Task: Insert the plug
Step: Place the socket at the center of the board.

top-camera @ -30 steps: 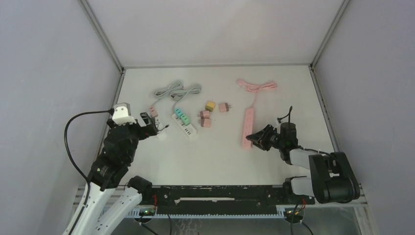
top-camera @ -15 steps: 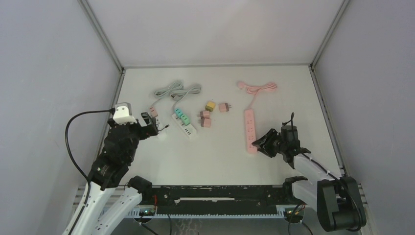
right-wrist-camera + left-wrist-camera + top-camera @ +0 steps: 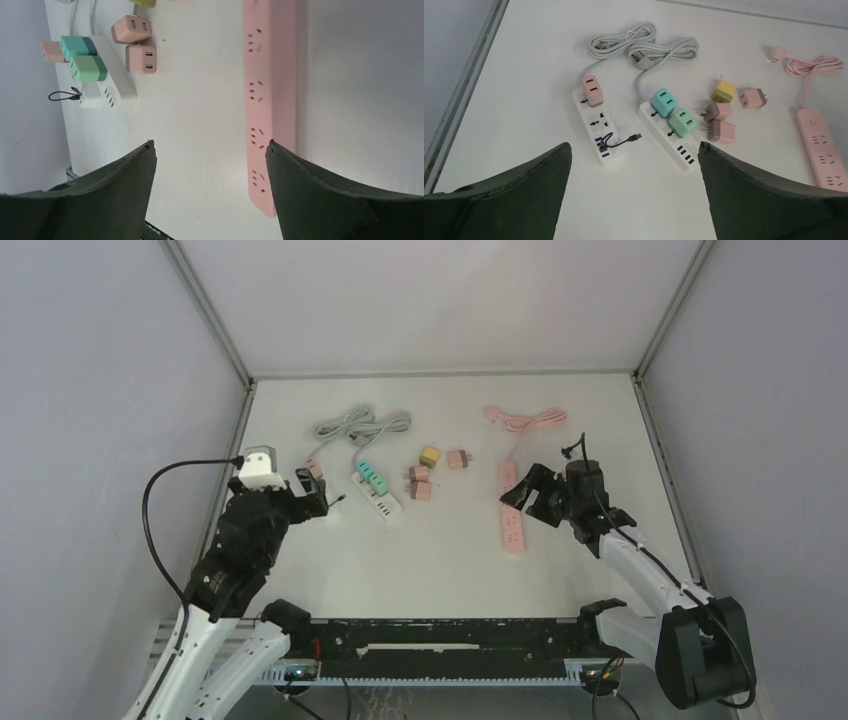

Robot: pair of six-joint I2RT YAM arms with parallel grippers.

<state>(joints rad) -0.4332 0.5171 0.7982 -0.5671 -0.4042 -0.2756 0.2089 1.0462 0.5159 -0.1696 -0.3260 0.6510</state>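
Note:
A pink power strip lies right of centre, with its sockets showing in the right wrist view. Loose plugs sit mid-table: a yellow one, a pink one and two dusty-pink ones. My right gripper hovers open over the strip's near half. Nothing is between its fingers. My left gripper is open and empty above the table's left side, short of the white strips.
Two white power strips lie at left. One carries a pink adapter and a short black USB lead. The other carries teal and green adapters. Grey coiled cords and the pink cord lie farther back. Walls close in on both sides.
My right gripper has opened wide and moved away from the near edge, up along the pink strip. The strip's near end swung slightly right. The left arm crept slightly forward.

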